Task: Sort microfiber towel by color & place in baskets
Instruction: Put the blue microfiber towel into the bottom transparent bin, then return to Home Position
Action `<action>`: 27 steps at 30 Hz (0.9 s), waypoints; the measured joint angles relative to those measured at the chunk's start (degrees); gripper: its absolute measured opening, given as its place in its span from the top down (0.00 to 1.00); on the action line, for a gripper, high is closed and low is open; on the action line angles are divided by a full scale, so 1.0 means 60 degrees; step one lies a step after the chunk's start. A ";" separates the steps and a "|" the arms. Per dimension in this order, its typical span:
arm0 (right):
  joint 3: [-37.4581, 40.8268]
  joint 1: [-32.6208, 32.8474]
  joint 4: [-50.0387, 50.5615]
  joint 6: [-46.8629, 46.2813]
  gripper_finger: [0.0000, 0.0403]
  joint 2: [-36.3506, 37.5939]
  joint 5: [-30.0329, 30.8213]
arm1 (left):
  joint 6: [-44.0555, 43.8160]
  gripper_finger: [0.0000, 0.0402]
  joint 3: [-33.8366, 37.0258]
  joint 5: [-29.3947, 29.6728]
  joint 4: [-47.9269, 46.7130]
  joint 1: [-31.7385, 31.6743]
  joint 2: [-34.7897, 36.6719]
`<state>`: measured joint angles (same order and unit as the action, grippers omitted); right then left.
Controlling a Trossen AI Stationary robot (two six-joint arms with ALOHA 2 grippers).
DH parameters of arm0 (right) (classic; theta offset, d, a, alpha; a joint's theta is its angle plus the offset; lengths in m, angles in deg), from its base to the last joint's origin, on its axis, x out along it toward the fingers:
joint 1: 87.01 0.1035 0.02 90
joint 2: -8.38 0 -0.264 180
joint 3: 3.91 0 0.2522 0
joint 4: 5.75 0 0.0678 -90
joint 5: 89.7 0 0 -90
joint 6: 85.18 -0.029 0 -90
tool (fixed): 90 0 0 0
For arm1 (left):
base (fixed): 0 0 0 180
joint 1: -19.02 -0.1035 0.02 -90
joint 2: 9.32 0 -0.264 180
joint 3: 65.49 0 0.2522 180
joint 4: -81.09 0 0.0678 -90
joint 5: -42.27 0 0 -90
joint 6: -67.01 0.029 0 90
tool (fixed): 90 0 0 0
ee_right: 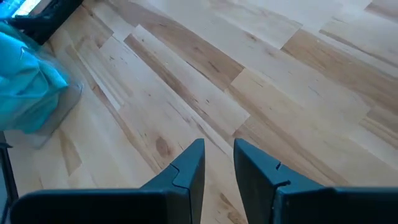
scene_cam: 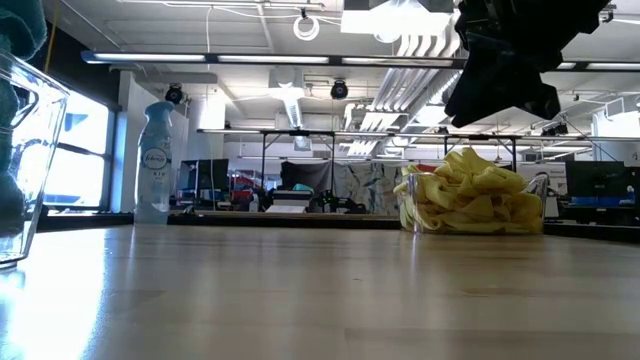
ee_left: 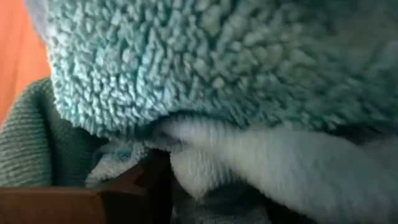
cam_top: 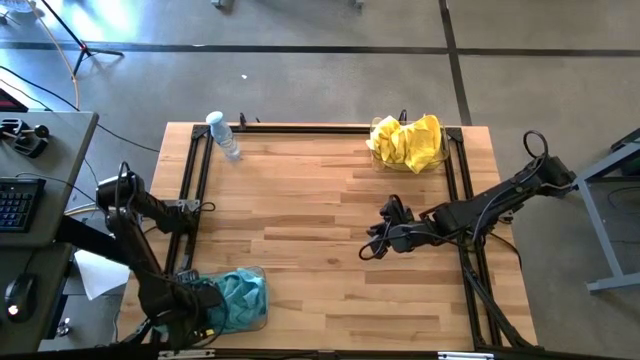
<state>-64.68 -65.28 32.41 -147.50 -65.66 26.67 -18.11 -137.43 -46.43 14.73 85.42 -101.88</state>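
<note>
Teal-blue microfiber towels (cam_top: 240, 295) lie piled in a see-through basket (cam_top: 262, 275) at the table's near left corner. In the left wrist view the teal towels (ee_left: 217, 74) fill the picture. My left gripper (cam_top: 205, 305) is down in that basket among them. Bright yellow towels (cam_top: 408, 142) fill the second basket (cam_top: 376, 152) at the far right; in the low view the yellow towels (scene_cam: 470, 190) bulge over its rim. My right gripper (cam_top: 372, 245) hovers over bare wood right of centre, and the right wrist view shows this gripper (ee_right: 219, 162) empty, fingers a narrow gap apart.
A spray bottle (cam_top: 225, 135) stands near the far left edge, where the low view shows the bottle (scene_cam: 155, 160) upright. Black frame rails (cam_top: 195, 180) run along the table's left, right and far sides. The wooden middle of the table (cam_top: 300, 220) is bare.
</note>
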 joint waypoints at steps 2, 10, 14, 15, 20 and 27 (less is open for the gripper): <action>0.0000 0.0000 0.0000 -0.0117 0.81 0.0000 -0.0003 | -0.0015 0.54 0.0184 -0.0154 0.0160 -0.0020 0.0010; 0.0000 0.0000 0.0004 -0.0097 0.81 0.0001 -0.0001 | -0.0494 0.54 0.0116 -0.0679 -0.0525 -0.0083 0.0339; 0.0000 0.0000 0.0009 -0.0037 0.81 0.0000 0.0000 | -0.0877 0.54 -0.0372 -0.0699 -0.1339 -0.0136 0.0801; 0.0000 0.0000 0.0011 0.0002 0.81 0.0000 0.0000 | -0.0970 0.54 -0.0511 -0.0699 -0.1539 -0.0152 0.0911; 0.0000 0.0000 0.0015 0.0158 0.81 0.0000 0.0002 | -0.1138 0.54 -0.1154 -0.0659 -0.2521 -0.0253 0.1364; 0.0000 0.0000 0.0018 0.0676 0.81 0.0000 0.0000 | -0.1042 0.54 -0.1467 -0.0593 -0.2793 -0.0454 0.2091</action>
<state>-64.68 -65.28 32.52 -143.44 -65.66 26.67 -24.36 -146.23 -49.99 -2.03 82.70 -89.34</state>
